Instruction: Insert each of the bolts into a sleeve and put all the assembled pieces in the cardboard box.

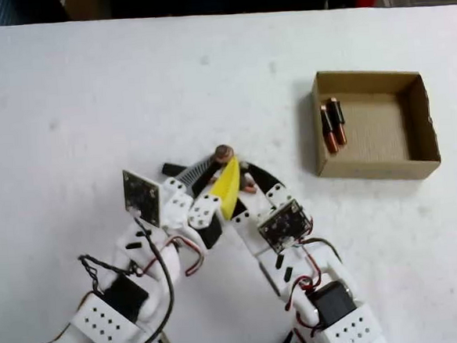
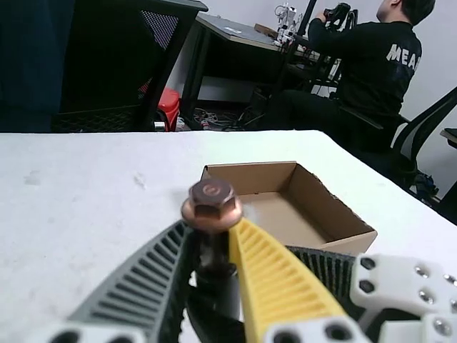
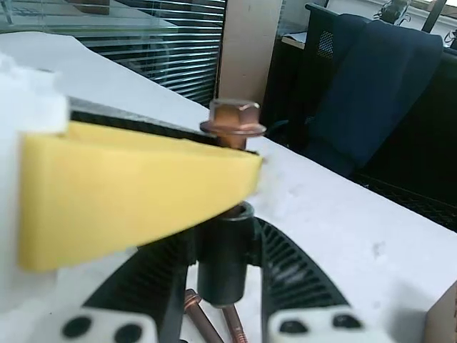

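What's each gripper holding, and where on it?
Left gripper clamps the bolt by the shank under its head; right gripper clamps the sleeve mid-body.

Office-like lab: black chairs [image 2: 114, 57], a cluttered desk [image 2: 239, 32], window blinds [image 3: 157, 43], a white worktable [image 1: 129, 92].

The bolt [image 2: 211, 202] is glossy coppery metal; the cardboard box [image 1: 378, 129] looks matt.
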Available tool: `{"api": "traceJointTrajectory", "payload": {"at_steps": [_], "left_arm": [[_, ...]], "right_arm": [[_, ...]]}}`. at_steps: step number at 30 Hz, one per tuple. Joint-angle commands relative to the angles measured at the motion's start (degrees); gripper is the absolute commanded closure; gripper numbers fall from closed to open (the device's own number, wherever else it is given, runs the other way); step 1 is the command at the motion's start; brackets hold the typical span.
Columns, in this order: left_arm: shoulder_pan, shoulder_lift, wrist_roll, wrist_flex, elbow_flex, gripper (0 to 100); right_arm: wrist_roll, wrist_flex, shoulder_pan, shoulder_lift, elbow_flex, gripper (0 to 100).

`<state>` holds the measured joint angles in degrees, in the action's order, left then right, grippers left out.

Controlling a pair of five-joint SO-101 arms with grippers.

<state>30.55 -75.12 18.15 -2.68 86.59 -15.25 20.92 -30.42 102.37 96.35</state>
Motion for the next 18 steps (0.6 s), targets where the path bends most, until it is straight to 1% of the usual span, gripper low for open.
{"api": "traceJointTrajectory", "payload": {"at_steps": [1, 18], "left_arm": [[-1.27, -0.66, 0.26, 1.58, 0.00, 94], [-1.63, -0.66, 0.18, 1.32, 0.09, 94]], "right_arm": [[-0.53, -1.01, 0.84, 0.31, 0.53, 98.1], [-0.44, -1.01, 1.01, 0.22, 0.53, 98.1]]}}
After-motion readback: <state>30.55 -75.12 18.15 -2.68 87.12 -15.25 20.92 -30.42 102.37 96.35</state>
